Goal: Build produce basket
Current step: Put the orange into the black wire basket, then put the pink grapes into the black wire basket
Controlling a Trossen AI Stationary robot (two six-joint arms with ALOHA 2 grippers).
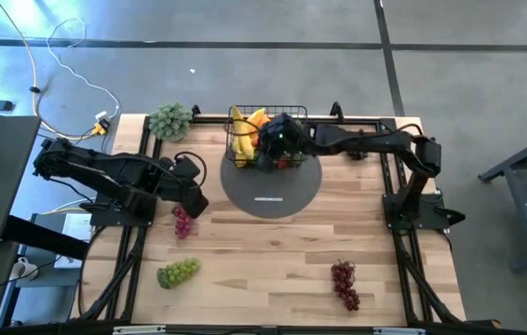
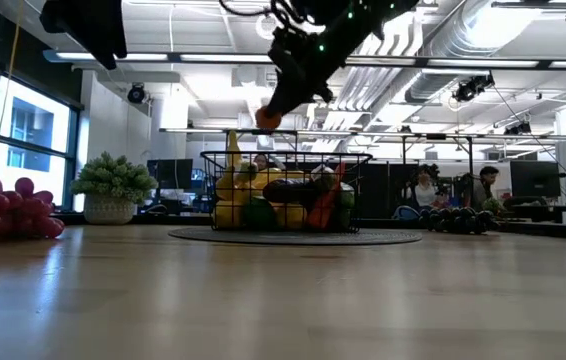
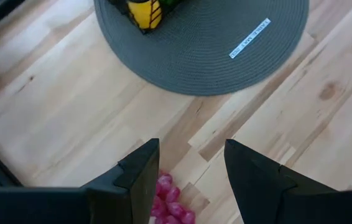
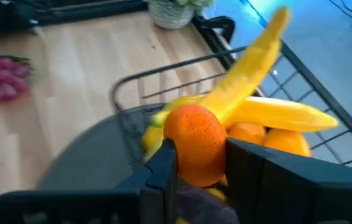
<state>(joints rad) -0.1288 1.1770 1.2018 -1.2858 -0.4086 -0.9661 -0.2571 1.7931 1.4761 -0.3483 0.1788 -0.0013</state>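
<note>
Table (image 1: 273,270): light wood, carrying the round grey mat (image 1: 291,191) at its far middle. The basket (image 1: 245,154) stands on the mat's far edge, already part filled with produce: bananas (image 4: 269,50), oranges, dark and green pieces seen through the mesh in the low view.

Right gripper (image 4: 201,158): directly above the basket, clenched on an orange round fruit (image 4: 193,142). Basket lies straight below it, so the coming move looks like a plain downward drop. Bananas' long axes run across the basket, one tilted up over the rim; the open pocket seems to be on the mat side.

Left gripper (image 3: 188,168): parted, nothing between its fingers, hovering over the pink grapes (image 1: 182,221) on the table's left part. Grapes sit just below and slightly to one finger's side. Left arm is the nearer one to these and to the green grapes (image 1: 178,273); the dark red grapes (image 1: 344,282) lie nearer the right arm.

Writing: white label strip (image 3: 250,38) on the mat carries print, too small to read. No brands visible.
</note>
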